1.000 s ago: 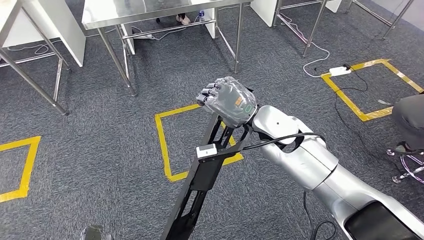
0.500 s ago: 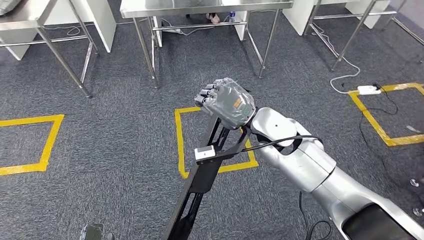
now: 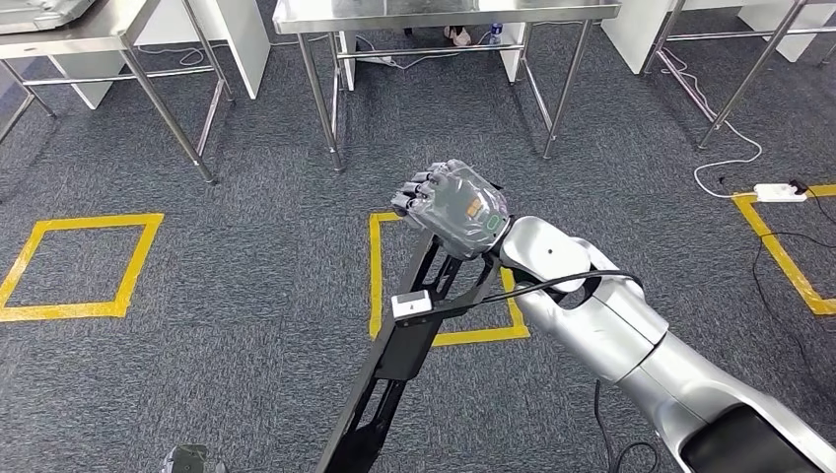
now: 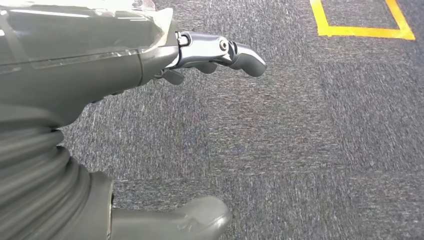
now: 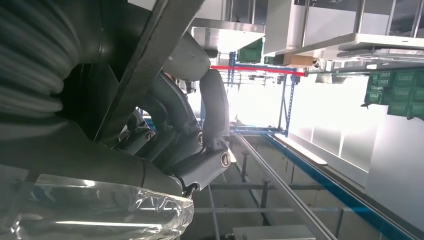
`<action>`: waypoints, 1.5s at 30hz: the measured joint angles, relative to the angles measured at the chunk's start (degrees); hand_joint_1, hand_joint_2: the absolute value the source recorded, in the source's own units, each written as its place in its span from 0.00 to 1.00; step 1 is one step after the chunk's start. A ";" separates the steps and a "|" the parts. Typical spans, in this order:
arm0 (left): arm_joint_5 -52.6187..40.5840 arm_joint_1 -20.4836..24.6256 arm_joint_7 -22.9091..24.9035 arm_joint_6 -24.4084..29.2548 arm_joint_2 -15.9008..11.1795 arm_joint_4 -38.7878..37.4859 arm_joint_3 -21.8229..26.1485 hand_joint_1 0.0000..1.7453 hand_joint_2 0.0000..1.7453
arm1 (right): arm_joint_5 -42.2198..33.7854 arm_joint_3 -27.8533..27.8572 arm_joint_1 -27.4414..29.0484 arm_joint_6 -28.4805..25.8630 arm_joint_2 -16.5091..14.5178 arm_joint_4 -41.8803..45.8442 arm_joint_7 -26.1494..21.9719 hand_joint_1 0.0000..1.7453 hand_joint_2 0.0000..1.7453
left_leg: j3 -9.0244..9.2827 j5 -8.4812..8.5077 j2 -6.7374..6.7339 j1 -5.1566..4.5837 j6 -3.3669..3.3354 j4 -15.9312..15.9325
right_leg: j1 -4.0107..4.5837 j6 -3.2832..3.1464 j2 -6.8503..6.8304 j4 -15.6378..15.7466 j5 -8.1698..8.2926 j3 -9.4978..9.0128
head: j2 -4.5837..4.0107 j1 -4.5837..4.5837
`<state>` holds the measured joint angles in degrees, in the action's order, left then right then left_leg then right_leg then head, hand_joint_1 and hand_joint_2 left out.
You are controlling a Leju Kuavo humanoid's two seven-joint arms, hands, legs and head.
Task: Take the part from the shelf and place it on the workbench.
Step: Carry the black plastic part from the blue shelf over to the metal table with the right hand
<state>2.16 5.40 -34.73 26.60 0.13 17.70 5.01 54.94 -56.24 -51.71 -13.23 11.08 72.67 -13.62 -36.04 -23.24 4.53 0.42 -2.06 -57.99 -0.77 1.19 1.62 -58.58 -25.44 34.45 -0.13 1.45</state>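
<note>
The long black part (image 3: pixel 399 365) is gripped near its top by the right hand (image 3: pixel 452 209) mid-frame, probably so it clears the carpet, with the workbench (image 3: pixel 444 14) ahead and the left hand (image 4: pixel 75 55) hanging empty, fingers apart.

Workshop: steel workbenches (image 3: pixel 444 14), floor-tape squares (image 3: pixel 74 266)

No text, number or brand can be read in these pictures. The right hand (image 3: pixel 455 205) carries a small orange patch and a green mark on its back, and the wrist bracket (image 3: pixel 399 360) has a white camera box, but any print on them is too small to read. The yellow tape squares (image 3: pixel 77 267) on the floor have no writing.
</note>
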 joint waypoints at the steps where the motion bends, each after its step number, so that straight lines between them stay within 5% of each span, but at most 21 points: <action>1: 0.00 0.00 0.00 -0.03 -0.01 0.00 -0.01 0.00 1.00 | 0.05 -0.01 0.00 -0.02 0.00 0.00 0.00 0.93 1.00 | 0.06 0.00 -0.08 0.02 0.01 0.08 | 0.03 -0.01 0.05 0.00 0.00 0.00 | 0.00 -0.01; 9: -0.02 0.01 0.01 -0.11 -0.02 0.00 -0.02 0.00 1.00 | 0.25 -0.02 0.00 -0.10 0.00 0.00 0.00 0.93 1.00 | 0.13 -0.06 -0.25 0.17 1.03 0.23 | 0.26 -0.43 0.10 -0.04 -0.05 0.02 | 0.00 -0.03; 16: -0.33 0.01 0.64 -0.83 -0.04 0.00 -0.32 0.00 1.00 | 0.49 -0.04 -0.01 -0.14 0.00 0.00 0.00 0.93 1.00 | 0.10 -0.08 -0.26 -0.01 1.24 0.20 | 0.13 -0.43 0.09 -0.02 -0.05 -0.01 | 0.00 -0.05; 26: -0.88 0.05 0.66 -0.96 -0.26 0.05 -0.79 0.00 1.00 | 0.63 -0.22 0.06 -0.23 0.01 0.00 0.04 0.93 1.00 | 0.64 -0.06 -0.51 -0.06 -0.38 0.71 | -0.09 0.10 -0.12 0.15 -0.25 -0.06 | 0.00 -0.07; 28: -0.89 0.05 0.66 -0.96 -0.22 0.09 -0.81 0.00 1.00 | 0.63 -0.19 -0.05 -0.27 0.06 0.00 0.05 0.93 1.00 | 1.46 0.36 -0.78 0.27 -0.83 1.71 | 0.06 -0.01 -0.63 -3.99 -2.23 1.94 | 0.00 -0.16; 30: -0.89 0.05 0.67 -0.96 -0.19 0.09 -0.81 0.00 1.00 | 0.64 -0.31 0.03 -0.29 0.08 -0.01 0.08 0.93 1.00 | 1.59 0.34 -0.99 0.25 -0.95 1.80 | -0.09 -0.11 -0.86 -11.77 -5.22 5.93 | 0.00 -0.15; 32: -0.89 0.03 0.68 -0.96 -0.16 0.09 -0.81 0.00 1.00 | 0.65 -0.47 0.40 -0.29 0.17 -0.05 0.09 0.93 1.00 | 1.58 0.21 -1.04 0.29 -0.82 1.74 | -0.33 0.50 -0.91 -15.45 -5.81 8.19 | 0.00 -0.15; 35: -0.89 0.00 0.68 -0.96 -0.10 0.09 -0.82 0.00 1.00 | 0.67 -0.56 0.46 -0.31 0.31 -0.13 0.09 0.93 1.00 | 1.56 -0.35 -0.88 0.50 0.01 1.08 | -0.99 2.11 -0.92 -5.96 -1.48 3.92 | 0.00 -0.18; 36: -0.89 0.02 0.68 -0.96 -0.14 0.09 -0.83 0.00 1.00 | 0.67 -0.57 0.41 -0.31 0.28 -0.14 0.09 0.93 1.00 | 1.41 -0.68 -0.81 0.47 0.47 0.65 | -1.07 2.21 -0.85 -2.62 -0.29 2.21 | 0.00 -0.21; 40: -0.89 -0.08 0.69 -0.96 -0.21 0.09 -0.84 0.00 1.00 | 0.68 -0.66 0.40 -0.37 0.17 -0.19 0.10 0.93 1.00 | 1.10 -1.26 -0.70 0.55 1.78 0.20 | -0.72 0.30 -0.81 -0.14 0.53 0.68 | 0.00 -0.12; 42: -0.89 -0.10 0.67 -0.96 -0.20 0.09 -0.84 0.00 1.00 | 0.69 -0.64 0.33 -0.37 0.09 -0.20 0.09 0.93 1.00 | 0.38 -2.33 -1.94 0.74 2.35 -1.55 | -0.84 -0.52 -0.95 -0.03 0.53 0.50 | 0.00 -0.01; 45: -0.89 -0.03 0.61 -0.96 -0.25 0.09 -0.84 0.00 1.00 | 0.70 -0.70 0.36 -0.38 0.06 -0.24 0.09 0.93 1.00 | -4.70 -6.82 -4.06 0.78 2.93 -11.31 | -0.60 -1.21 -1.28 0.01 0.25 0.28 | 0.00 0.22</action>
<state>1.27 5.38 -34.12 25.64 -0.13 17.79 4.16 55.64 -56.94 -51.35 -13.62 11.14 72.44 -13.53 -40.74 -30.06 0.47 1.20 0.87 -69.30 -1.38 -0.02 0.34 -58.57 -25.19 34.73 -0.13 1.67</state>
